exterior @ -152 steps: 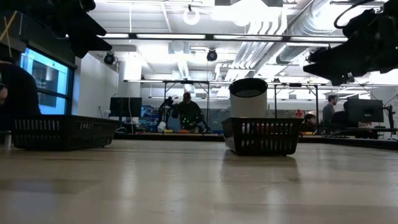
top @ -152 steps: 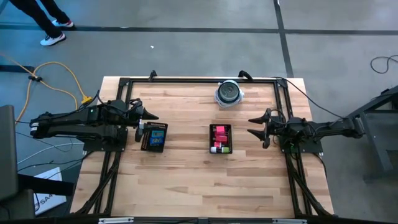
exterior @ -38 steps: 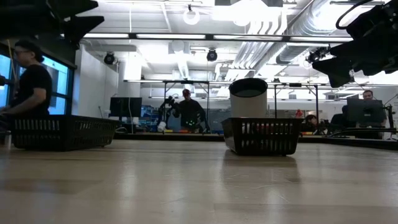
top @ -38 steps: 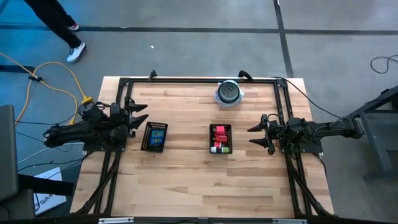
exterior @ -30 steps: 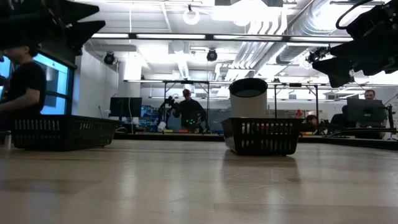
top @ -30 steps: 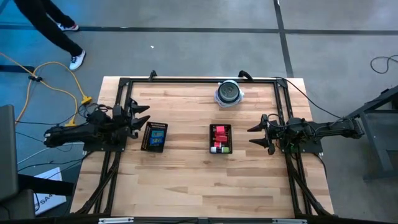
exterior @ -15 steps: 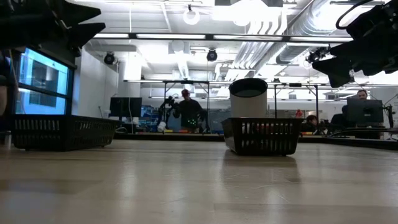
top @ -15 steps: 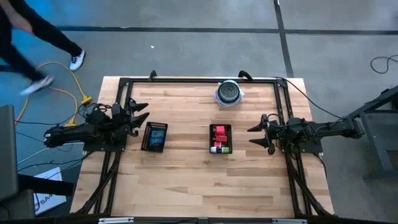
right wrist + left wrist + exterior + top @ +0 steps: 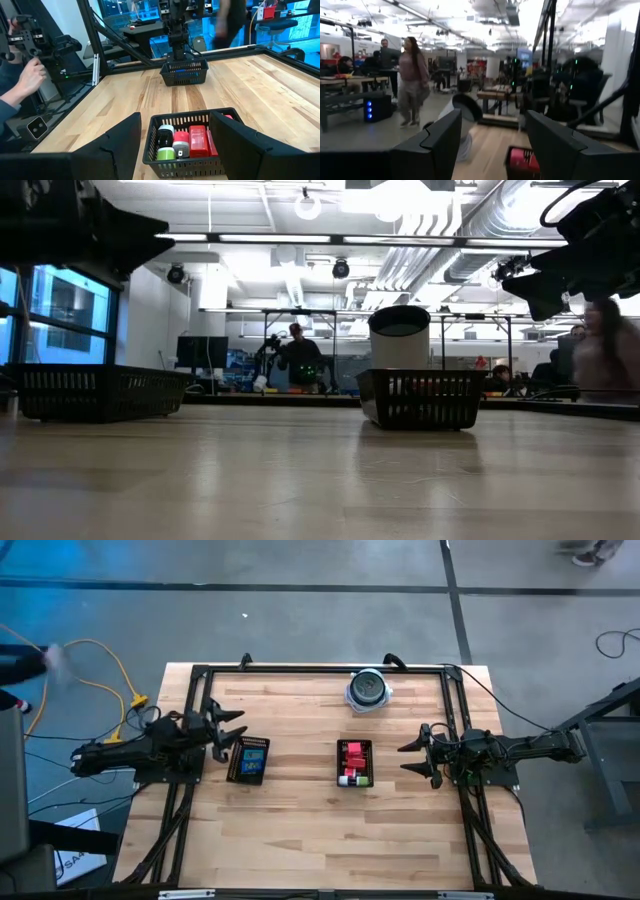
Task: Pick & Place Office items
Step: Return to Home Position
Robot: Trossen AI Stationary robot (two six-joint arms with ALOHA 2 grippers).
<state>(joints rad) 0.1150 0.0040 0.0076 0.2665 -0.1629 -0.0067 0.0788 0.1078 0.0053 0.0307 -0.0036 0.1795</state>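
High view: my left fingers [image 9: 432, 147] and right fingers [image 9: 112, 145] hang spread, empty, at tabletop [image 9: 300, 830] edges; binned office items [image 9: 352, 753] look light, rigid, best pinched across flat sides.

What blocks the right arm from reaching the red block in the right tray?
Probably nothing, so likely yes: the right pincer is open, facing the open-topped tray, and the red block lies uncovered.

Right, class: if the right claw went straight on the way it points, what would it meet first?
Probably the black mesh tray holding red items, straight ahead of the open right claw; hanging high, it might pass above.
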